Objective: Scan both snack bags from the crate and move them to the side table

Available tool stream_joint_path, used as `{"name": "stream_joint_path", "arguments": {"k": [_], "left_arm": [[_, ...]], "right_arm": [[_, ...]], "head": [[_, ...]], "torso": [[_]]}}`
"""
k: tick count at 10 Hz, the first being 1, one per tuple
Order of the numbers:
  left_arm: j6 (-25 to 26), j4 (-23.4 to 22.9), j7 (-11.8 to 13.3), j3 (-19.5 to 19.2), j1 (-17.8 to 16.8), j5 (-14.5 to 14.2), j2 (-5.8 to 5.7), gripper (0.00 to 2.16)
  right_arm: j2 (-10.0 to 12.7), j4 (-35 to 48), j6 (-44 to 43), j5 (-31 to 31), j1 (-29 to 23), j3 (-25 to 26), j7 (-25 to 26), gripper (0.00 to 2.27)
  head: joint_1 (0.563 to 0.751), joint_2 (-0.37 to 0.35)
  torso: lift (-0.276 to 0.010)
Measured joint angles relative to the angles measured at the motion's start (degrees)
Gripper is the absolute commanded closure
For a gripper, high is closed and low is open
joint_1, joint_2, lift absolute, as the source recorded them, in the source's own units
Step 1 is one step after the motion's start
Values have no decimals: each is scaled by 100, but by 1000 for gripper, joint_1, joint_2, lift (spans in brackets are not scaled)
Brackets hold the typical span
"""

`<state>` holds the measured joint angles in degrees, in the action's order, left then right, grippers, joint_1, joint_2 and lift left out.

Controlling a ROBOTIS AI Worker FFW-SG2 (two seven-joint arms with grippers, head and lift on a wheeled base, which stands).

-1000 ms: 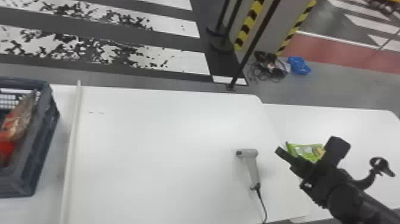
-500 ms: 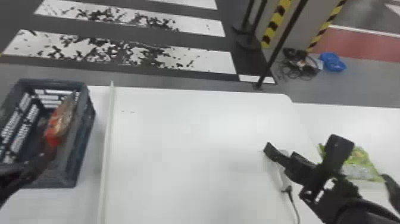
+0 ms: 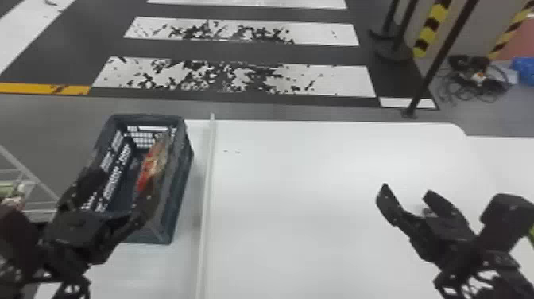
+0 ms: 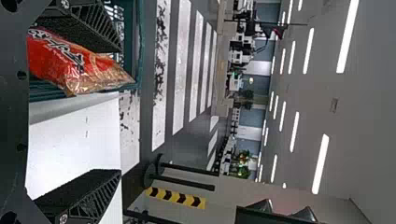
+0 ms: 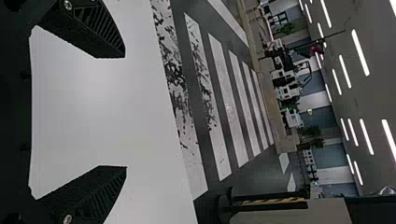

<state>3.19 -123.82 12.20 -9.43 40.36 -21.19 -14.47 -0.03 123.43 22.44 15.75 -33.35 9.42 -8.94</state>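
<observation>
The dark blue crate (image 3: pixel 180 187) at the left holds a red snack bag (image 3: pixel 153 163) leaning along its right wall. Over the crate's near end is my left gripper (image 3: pixel 121 191), open, one finger over the crate's left side and the other close to the bag's near end. In the left wrist view the red bag (image 4: pixel 79 67) lies beside one finger of the left gripper (image 4: pixel 120 111). My right gripper (image 3: pixel 406 191) stands open and empty over the white table, likewise the right gripper (image 5: pixel 125 112) in its wrist view. A green bag (image 3: pixel 531 235) peeks in at the right edge.
A raised white strip (image 3: pixel 206 199) runs between the crate and the main white table (image 3: pixel 310 206). The side table (image 3: pixel 502 159) adjoins at the right. A wire rack (image 3: pixel 28 175) with items stands at the far left. Dark posts rise beyond the table.
The head view has swung left, bringing the crate toward the middle. My left gripper has barely moved. The right gripper has shifted left, away from the green bag.
</observation>
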Motion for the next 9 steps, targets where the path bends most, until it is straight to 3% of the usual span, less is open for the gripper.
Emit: {"name": "stream_joint_path", "arguments": {"k": [3, 6, 9], "left_arm": [[-13, -119, -237, 123, 151, 73, -37, 70], [-24, -176, -353, 220, 284, 71, -65, 66], [-6, -169, -346, 84, 315, 28, -72, 70]], "right_arm": [[3, 167, -1652, -1148, -552, -1065, 730, 80], [3, -278, -3916, -1289, -994, -1250, 1316, 56], [3, -441, -4126, -1083, -1020, -1189, 1313, 56]], "head": [[695, 83], [695, 64], [695, 63]], "torso": [[-29], [-29], [-29]]}}
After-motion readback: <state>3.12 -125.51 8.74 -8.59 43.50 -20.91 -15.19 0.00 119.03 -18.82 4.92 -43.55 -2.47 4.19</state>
